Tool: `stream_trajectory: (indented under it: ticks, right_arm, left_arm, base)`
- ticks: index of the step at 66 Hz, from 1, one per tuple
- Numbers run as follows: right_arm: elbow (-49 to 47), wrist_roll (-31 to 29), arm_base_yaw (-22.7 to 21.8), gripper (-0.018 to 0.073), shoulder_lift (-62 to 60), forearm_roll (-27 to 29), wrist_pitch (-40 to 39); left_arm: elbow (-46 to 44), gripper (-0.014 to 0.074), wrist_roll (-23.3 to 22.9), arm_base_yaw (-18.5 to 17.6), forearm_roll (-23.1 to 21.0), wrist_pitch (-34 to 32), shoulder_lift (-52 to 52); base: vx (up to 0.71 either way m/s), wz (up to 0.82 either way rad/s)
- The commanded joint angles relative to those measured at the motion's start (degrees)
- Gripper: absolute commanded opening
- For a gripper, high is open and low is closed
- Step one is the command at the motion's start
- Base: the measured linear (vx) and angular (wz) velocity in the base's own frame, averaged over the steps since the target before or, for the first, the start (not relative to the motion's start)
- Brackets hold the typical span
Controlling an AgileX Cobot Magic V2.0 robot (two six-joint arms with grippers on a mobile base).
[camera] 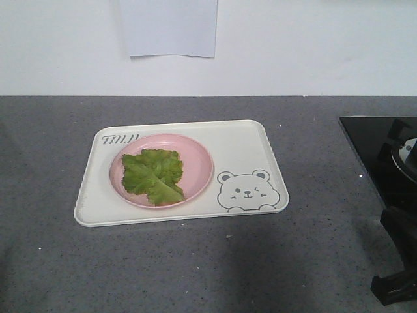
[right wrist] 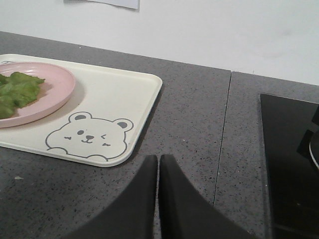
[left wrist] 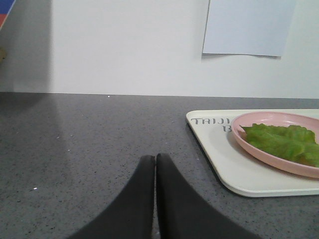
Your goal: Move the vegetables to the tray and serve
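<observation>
A green lettuce leaf (camera: 154, 176) lies on a round pink plate (camera: 199, 160), which sits on the left half of the cream bear-print tray (camera: 241, 147) on the grey stone countertop (camera: 195, 267). My left gripper (left wrist: 155, 159) hovers over bare counter just left of the tray, its two dark fingers (left wrist: 137, 199) pressed together with nothing between them. My right gripper (right wrist: 158, 159) hangs near the tray's front right corner, its fingers (right wrist: 182, 199) likewise clenched and empty. A black cooktop (camera: 374, 147) sits at the counter's right end, and a sheet of paper (camera: 169, 26) hangs on the white wall behind.
</observation>
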Motion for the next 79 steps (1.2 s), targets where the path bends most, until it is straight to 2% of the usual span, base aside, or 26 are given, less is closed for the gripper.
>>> stream_trajectory:
  ticks: [1,45,49,54,61,67,72,75,76,77,79]
  right_arm:
    - [-1.58,-0.14,0.0,-0.0003,0.05,0.26,1.13]
    - [-1.39,-0.5,-0.19,-0.0003,0.05,0.18,1.41]
    - [-1.39,-0.5,-0.2,-0.0003,0.05,0.64,1.41]
    - [-1.39,-1.46,-0.2,-0.0003,0.05,4.18,1.74]
    - [-1.39,-9.2,-0.2,-0.0003,0.1,14.05,3.19]
    - [-1.39,-22.45,-0.2,-0.0003,0.1,27.56,3.03]
    - [-1.39,-38.0,-0.2,-0.0003,0.1,40.63,2.47]
    - [-1.39,-46.56,-0.2,-0.0003,0.1,51.73,2.73]
    - [-1.39,-49.4,-0.2,-0.0003,0.1,53.23,2.82]
    - [-1.39,-60.4,-0.2,-0.0003,0.1,65.6,4.13]
    - [-1.39,-66.45,-0.2,-0.0003,0.05,70.5,4.83]
  left_arm:
    - [1.47,-0.0006,-0.39,0.17,-0.16,-4.32,-0.83]
    - [1.47,-0.0006,-0.39,0.17,-0.16,-4.32,-0.83]
    - [1.47,-0.0006,-0.39,0.17,-0.16,-4.32,-0.83]
    - [1.47,-0.0006,-0.39,0.17,-0.16,-4.32,-0.83]
    - [1.47,-0.0006,-0.39,0.17,-0.16,-4.32,-0.83]
    - [1.47,-0.0006,-0.39,0.17,-0.16,-4.32,-0.83]
    - [1.47,-0.0006,-0.39,0.17,-0.16,-4.32,-0.83]
    - [1.47,-0.0006,-0.39,0.17,-0.16,-4.32,-0.83]
    - [1.47,-0.0006,-0.39,0.17,-0.16,-4.32,-0.83]
    - [1.47,-0.0006,-0.39,0.17,-0.16,-4.32,-0.83]
    - [1.47,-0.0006,-0.39,0.17,-0.16,-4.32,-0.83]
  base:
    - [0.0,0.0]
    - [0.0,0.0]
    - [0.0,0.0]
    - [0.0,0.0]
    - [0.0,0.0]
    - [0.0,0.0]
    - [0.0,0.0]
    - [0.0,0.0]
    - [0.0,0.0]
    - [0.0,0.0]
    - [0.0,0.0]
